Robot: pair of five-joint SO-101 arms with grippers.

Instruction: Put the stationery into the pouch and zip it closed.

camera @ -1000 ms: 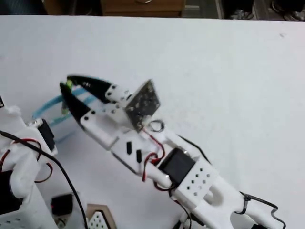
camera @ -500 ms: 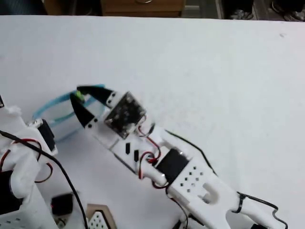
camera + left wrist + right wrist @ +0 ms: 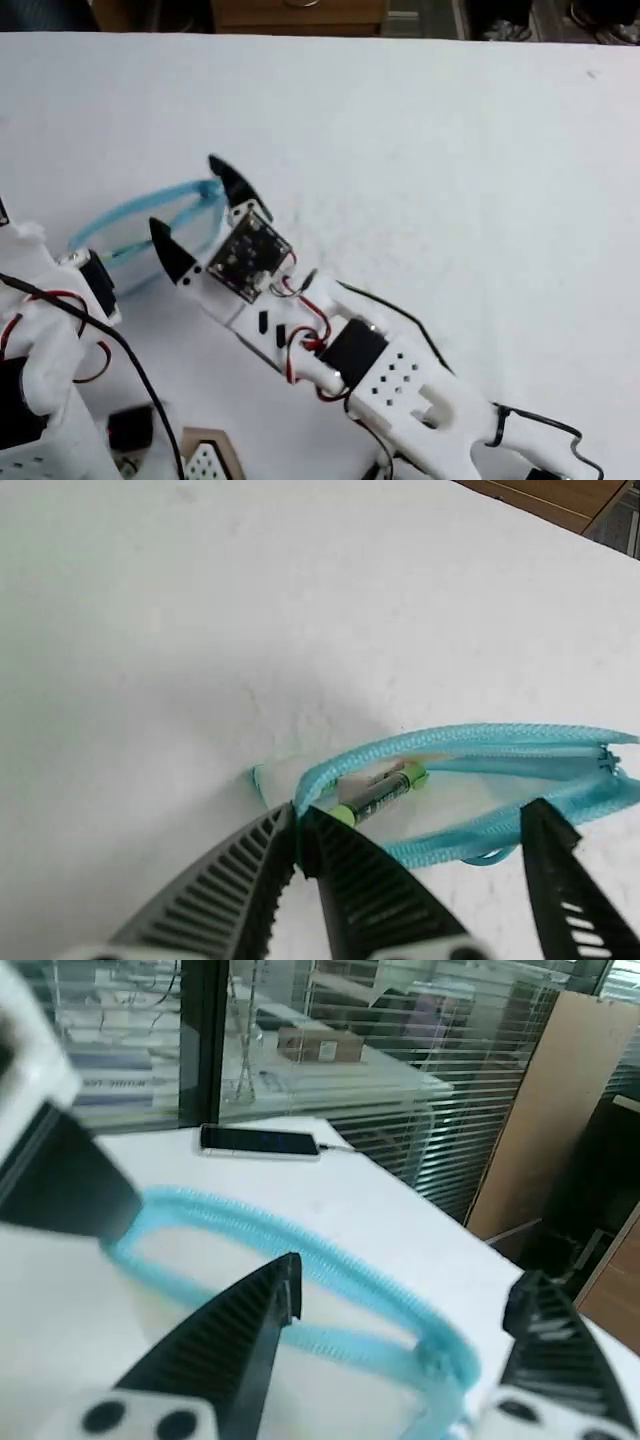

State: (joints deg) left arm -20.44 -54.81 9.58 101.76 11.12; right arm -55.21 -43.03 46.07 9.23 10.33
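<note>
Pouch point(image 3: 135, 209) is held up by one end above the white table point(image 3: 450, 150), over on the left arm's side, mouth open. It's a teal zipper tape looping round a see-through body (v. hard to pick out against the tabletop tbh). Inside sits a dark pen point(image 3: 375, 792) w/ green ends, lying along the opening close to one end.

Left gripper point(image 3: 297, 815) has its tips pinched together on the zipper tape at that same end, no gap between them. Right gripper point(image 3: 182, 192) is spread wide and the zipper tape runs between its fingers; can't tell if either finger touches it.

In the high view the pouch's end is hidden behind the left arm point(image 3: 40, 330), and the opposite end is partly covered by the right gripper. Pen's markings are too small to make out.
</note>
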